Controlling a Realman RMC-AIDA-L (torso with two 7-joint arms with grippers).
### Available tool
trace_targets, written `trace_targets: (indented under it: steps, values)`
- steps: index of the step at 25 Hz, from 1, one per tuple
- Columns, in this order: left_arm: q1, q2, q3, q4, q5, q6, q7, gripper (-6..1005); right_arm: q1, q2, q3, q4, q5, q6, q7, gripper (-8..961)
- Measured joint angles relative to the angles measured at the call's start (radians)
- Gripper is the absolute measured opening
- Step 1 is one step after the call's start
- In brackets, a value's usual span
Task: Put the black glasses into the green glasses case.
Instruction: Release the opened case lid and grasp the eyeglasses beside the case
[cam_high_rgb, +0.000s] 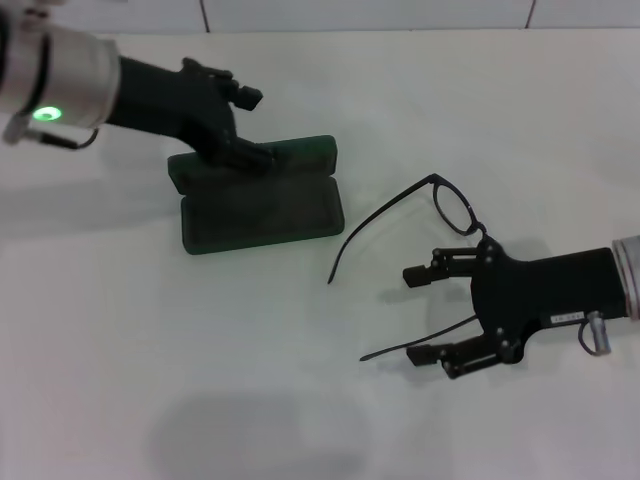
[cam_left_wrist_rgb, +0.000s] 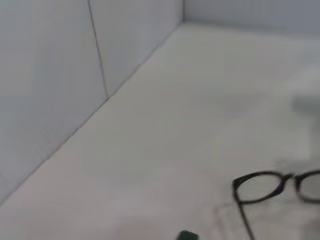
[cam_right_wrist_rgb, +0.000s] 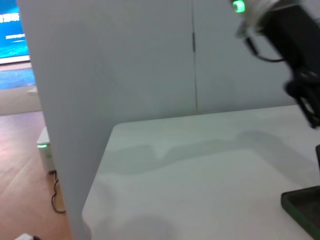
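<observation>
The green glasses case (cam_high_rgb: 262, 212) lies open on the white table, its dark lining facing up; a corner of the case (cam_right_wrist_rgb: 303, 207) shows in the right wrist view. My left gripper (cam_high_rgb: 248, 125) is at the case's back part, fingers apart, the lower finger (cam_high_rgb: 252, 155) above the case's rear half. The black glasses (cam_high_rgb: 455, 206) lie on the table to the right of the case, temple arms stretched toward me. My right gripper (cam_high_rgb: 430, 315) is open above them, one temple arm running by its nearer finger (cam_high_rgb: 447, 357). The glasses (cam_left_wrist_rgb: 269, 185) also show in the left wrist view.
White partition walls (cam_left_wrist_rgb: 60, 75) stand along the table's far side. A partition wall stands between the table edge (cam_right_wrist_rgb: 95, 190) and a room floor in the right wrist view. My left arm (cam_right_wrist_rgb: 290, 35) with its green light hangs over the case there.
</observation>
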Motion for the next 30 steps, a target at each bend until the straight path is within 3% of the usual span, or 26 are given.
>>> trace_targets:
  steps: [4,7,9,13,17,21,24,27,30]
  values:
    - [0.073,0.016,-0.128,-0.087,-0.143,0.103,0.075,734,-0.002,-0.005,0.058,0.001,-0.003,-0.015,0.033,853]
    - [0.162,0.037,-0.159,-0.172,-0.268,0.161,0.190,870,-0.003,-0.016,0.107,0.002,-0.004,-0.032,0.081,851]
    - [0.214,0.050,-0.164,-0.251,-0.328,0.189,0.274,871,-0.003,-0.025,0.136,0.000,-0.004,-0.041,0.120,850]
    - [0.303,0.055,-0.165,-0.384,-0.346,0.204,0.465,874,-0.004,-0.060,0.202,-0.006,-0.004,-0.046,0.272,848]
    - [0.370,0.047,-0.171,-0.456,-0.337,0.198,0.600,872,0.026,-0.118,0.221,-0.030,-0.032,-0.035,0.490,846]
    - [0.392,0.044,-0.171,-0.480,-0.305,0.189,0.638,871,0.135,-0.185,0.223,-0.046,-0.161,-0.019,0.813,844]
    - [0.383,0.037,-0.172,-0.487,-0.253,0.183,0.643,870,0.234,-0.215,0.224,-0.043,-0.302,-0.017,1.068,842]
    - [0.365,0.026,-0.171,-0.488,-0.214,0.168,0.646,868,0.334,-0.223,0.225,-0.037,-0.434,-0.021,1.264,841]
    - [0.349,0.019,-0.168,-0.489,-0.193,0.157,0.647,867,0.425,-0.208,0.222,-0.031,-0.580,-0.028,1.411,839]
